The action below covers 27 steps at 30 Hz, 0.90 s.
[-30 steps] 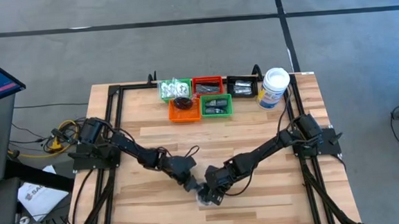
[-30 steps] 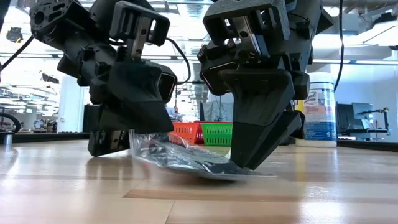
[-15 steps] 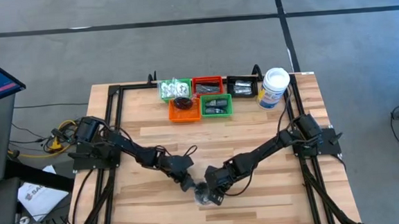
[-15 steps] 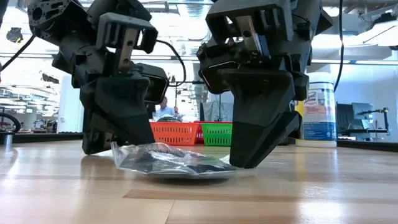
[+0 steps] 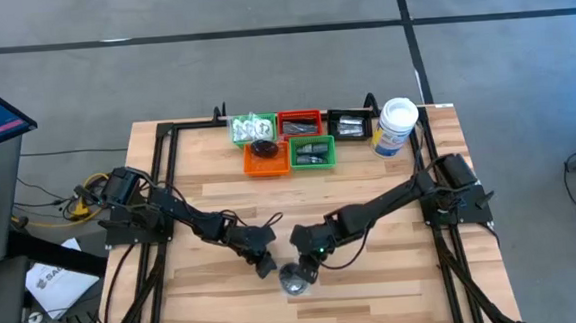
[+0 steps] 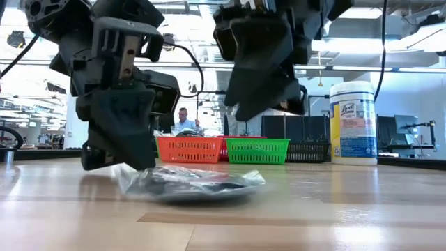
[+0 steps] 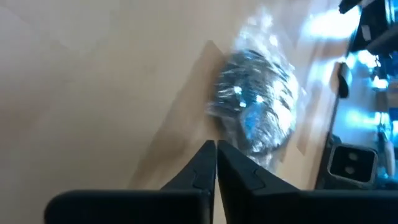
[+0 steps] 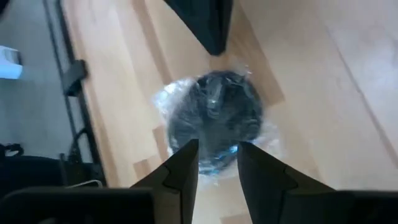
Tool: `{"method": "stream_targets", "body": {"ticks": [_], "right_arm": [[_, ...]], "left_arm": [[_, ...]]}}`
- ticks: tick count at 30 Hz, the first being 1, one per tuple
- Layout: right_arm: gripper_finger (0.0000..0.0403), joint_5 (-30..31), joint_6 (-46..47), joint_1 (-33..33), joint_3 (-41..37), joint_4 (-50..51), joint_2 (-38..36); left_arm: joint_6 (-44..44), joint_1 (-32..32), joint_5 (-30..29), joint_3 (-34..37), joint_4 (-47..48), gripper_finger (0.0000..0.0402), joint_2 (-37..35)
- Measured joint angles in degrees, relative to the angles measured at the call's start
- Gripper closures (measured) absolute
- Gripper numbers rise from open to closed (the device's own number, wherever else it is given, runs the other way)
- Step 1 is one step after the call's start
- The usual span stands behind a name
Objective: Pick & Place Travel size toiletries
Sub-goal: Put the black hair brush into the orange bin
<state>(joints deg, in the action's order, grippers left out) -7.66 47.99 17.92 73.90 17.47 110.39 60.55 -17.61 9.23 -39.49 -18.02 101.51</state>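
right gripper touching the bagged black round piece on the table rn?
Apart. In the low view the right gripper hangs clear above the bagged black round piece, with background showing between them.

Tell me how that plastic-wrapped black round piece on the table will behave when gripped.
The packet lies flat, so it probably won't roll. Its clear wrap looks loose and crinkled, so an edge grip would likely let it sag. The glossy film may slip between fingers.
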Motion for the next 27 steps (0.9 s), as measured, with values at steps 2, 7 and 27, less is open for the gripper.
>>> {"method": "stream_targets", "body": {"ticks": [2,7,27], "right_arm": [[0.0298,-0.29,0.02,0.2,-0.12,0.6,0.12],[0.03,-0.39,0.94,2.43,-0.13,1.61,0.68],[0.0301,5.18,6.44,4.65,-0.05,3.28,5.33]], "left_arm": [[1.36,0.0,-0.85,0.29,0.09,0.0384,0.0],[3.2,0.0,-0.73,0.29,-0.14,0.0306,-0.02],[6.17,0.11,2.52,0.07,-5.79,0.0139,1.51]]}}
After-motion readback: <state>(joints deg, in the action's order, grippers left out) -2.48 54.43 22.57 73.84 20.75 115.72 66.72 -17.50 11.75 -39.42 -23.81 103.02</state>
